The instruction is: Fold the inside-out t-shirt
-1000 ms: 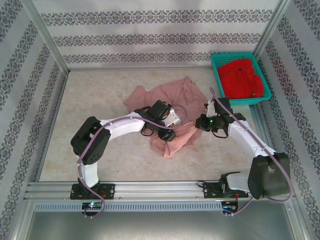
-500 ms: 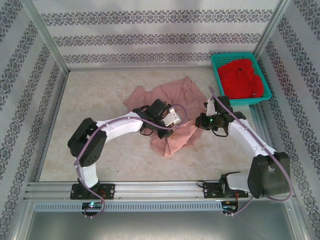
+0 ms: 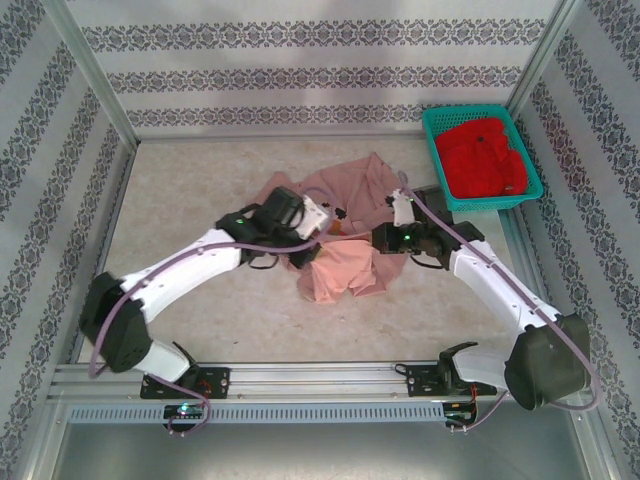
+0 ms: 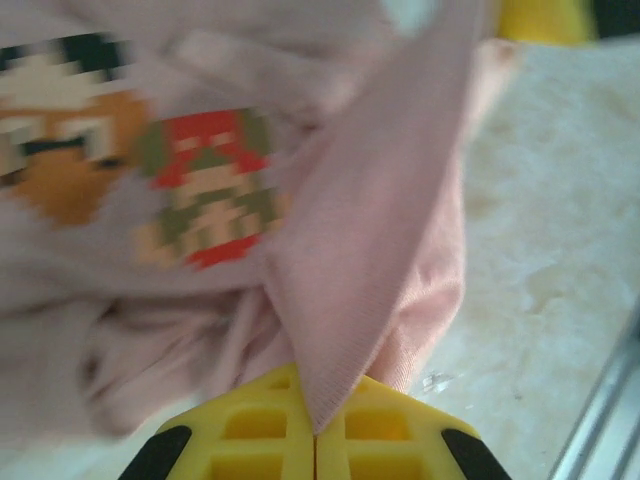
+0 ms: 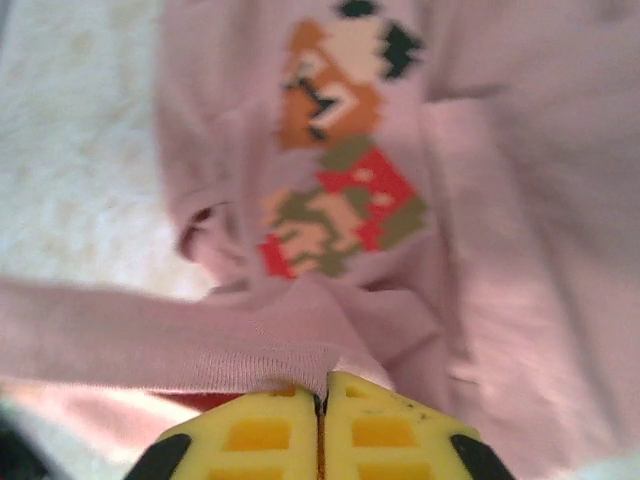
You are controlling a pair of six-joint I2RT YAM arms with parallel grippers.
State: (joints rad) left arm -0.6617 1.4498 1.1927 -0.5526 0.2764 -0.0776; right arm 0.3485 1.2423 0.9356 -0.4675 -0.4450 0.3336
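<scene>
Pink cloth is bunching up in the middle of the table (image 3: 190,200) as I watch. The inside-out t-shirt (image 3: 345,275) is lying crumpled between the two arms, with one flap hanging toward the near edge.

Compared with a second ago, the left arm is drawing back to the left. Its elbow is swinging out low and to the left, and its wrist is now sitting higher and more to the left over the shirt's upper edge. The right wrist is also drifting inward and slightly away from me. The cloth between the two wrists is looking more gathered than before. The shirt's far-left lobe, open to view a second ago, is now lying under the left wrist.

The left gripper (image 3: 333,224) is clamping its yellow fingers (image 4: 250,430) tight together, and a folded ridge of the shirt (image 4: 380,250) is rising straight out of the seam between them. A pixel print (image 4: 205,190) is showing on the cloth beyond.

The right gripper (image 3: 378,238) is holding its own yellow fingers (image 5: 390,430) pressed nearly flush. The shirt's hem (image 5: 150,345) is running into the tips, so it is pinching that edge. The same pixel print (image 5: 340,200) is showing above it.

At the far right, the teal basket (image 3: 490,203) with the red garment (image 3: 483,158) is sitting exactly where it was.
</scene>
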